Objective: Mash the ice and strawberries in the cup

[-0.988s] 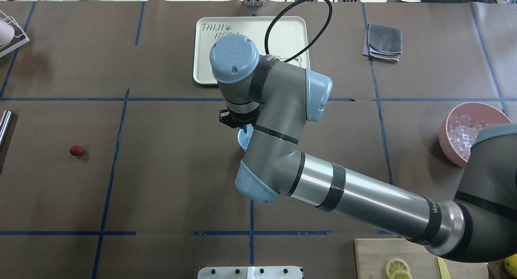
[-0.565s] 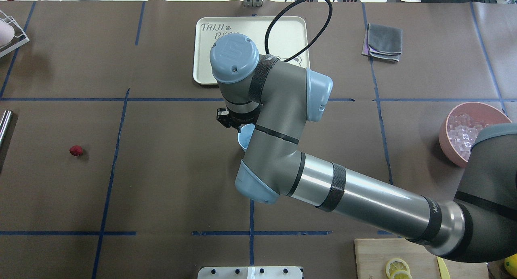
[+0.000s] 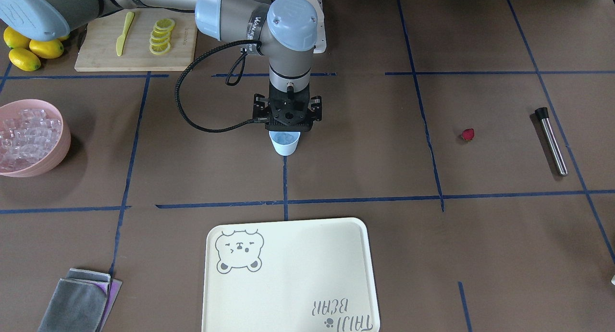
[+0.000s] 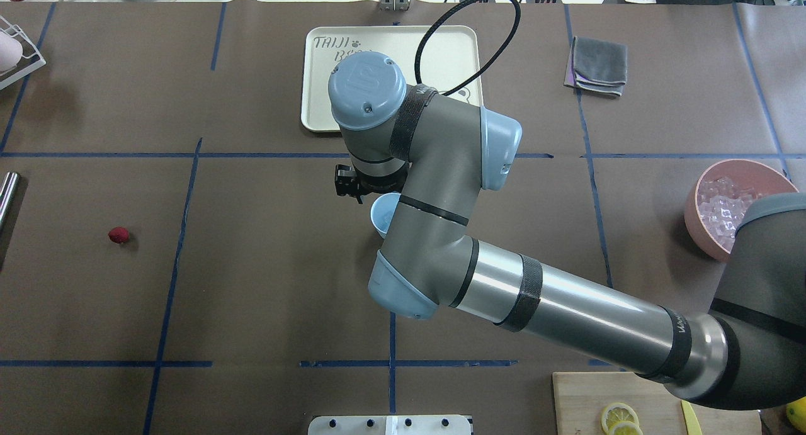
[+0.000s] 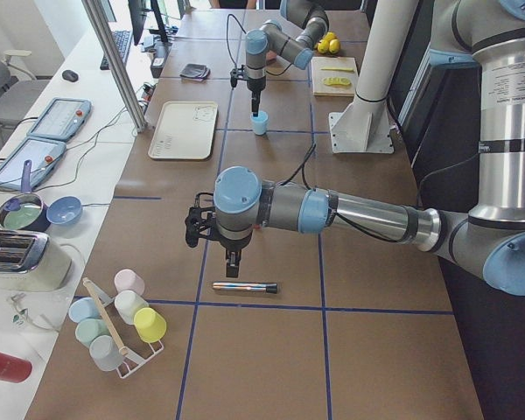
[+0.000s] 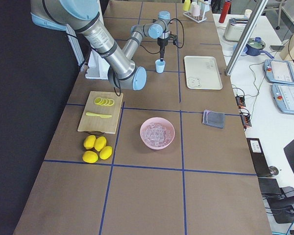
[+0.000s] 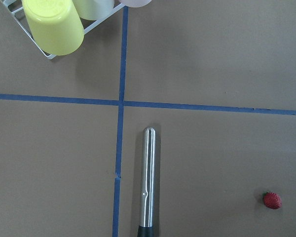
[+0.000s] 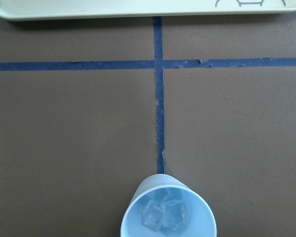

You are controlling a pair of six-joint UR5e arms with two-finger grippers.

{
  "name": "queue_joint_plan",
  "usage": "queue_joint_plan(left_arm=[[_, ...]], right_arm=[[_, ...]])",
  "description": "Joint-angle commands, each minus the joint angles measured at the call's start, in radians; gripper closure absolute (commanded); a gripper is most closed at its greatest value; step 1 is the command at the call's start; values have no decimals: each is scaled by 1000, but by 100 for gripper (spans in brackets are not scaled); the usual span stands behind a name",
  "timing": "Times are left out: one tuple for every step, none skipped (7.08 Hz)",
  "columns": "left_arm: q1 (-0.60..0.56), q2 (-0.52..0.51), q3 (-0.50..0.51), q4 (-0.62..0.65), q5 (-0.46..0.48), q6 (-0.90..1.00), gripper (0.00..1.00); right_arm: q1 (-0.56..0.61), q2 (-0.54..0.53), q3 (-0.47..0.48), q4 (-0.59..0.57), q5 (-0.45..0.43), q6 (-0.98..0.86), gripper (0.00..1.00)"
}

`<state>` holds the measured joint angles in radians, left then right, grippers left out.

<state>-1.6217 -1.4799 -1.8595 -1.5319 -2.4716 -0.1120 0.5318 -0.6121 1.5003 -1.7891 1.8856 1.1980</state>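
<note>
The pale blue cup [image 3: 287, 148] stands upright at the table's middle, and in the right wrist view the cup [image 8: 133, 217] holds a few clear ice cubes [image 8: 165, 215]. My right gripper [image 3: 287, 128] hangs straight above it, pointing down with its linkages spread open; its fingertips are hidden behind its body. From overhead the arm covers part of the cup [image 4: 381, 214]. One small red strawberry [image 3: 467, 134] lies alone far toward my left, also the strawberry [image 7: 272, 200] in the left wrist view. My left gripper [image 5: 233, 269] hovers above a steel muddler [image 5: 245, 286]; I cannot tell whether it is open or shut.
A pink bowl [image 3: 65, 135] full of ice sits on my right. The muddler [image 3: 551, 141] lies beyond the strawberry. A cream tray [image 3: 288, 274] and a grey cloth [image 3: 77, 301] sit on the far side. Cutting board [image 3: 134, 53] and lemons [image 3: 29, 48] are near my base.
The right gripper has opened wide above the cup's mouth. The strawberry and cup have not moved.
</note>
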Motion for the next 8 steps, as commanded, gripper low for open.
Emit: queue_joint_plan(left_arm=[[54, -13, -57, -7, 11, -8, 0], [130, -13, -145, -7, 16, -125, 0], [232, -13, -220, -7, 17, -284, 0], [346, -16, -240, -49, 87, -404, 0], [464, -13, -230, -164, 206, -561, 0], [577, -10, -187, -309, 321, -710, 0], [645, -10, -93, -477, 386, -806, 0], [673, -10, 36, -680, 407, -860, 0]], right_arm=[[37, -50, 105, -4, 4, 0, 1], [89, -151, 236, -3, 18, -18, 1], [150, -229, 315, -3, 50, -56, 1], [228, -276, 348, -1, 99, -143, 1], [302, -334, 374, 7, 151, -225, 1], [409, -415, 389, 10, 237, -364, 1], [504, -486, 393, 10, 294, -506, 1], [590, -565, 393, 10, 315, -654, 1]])
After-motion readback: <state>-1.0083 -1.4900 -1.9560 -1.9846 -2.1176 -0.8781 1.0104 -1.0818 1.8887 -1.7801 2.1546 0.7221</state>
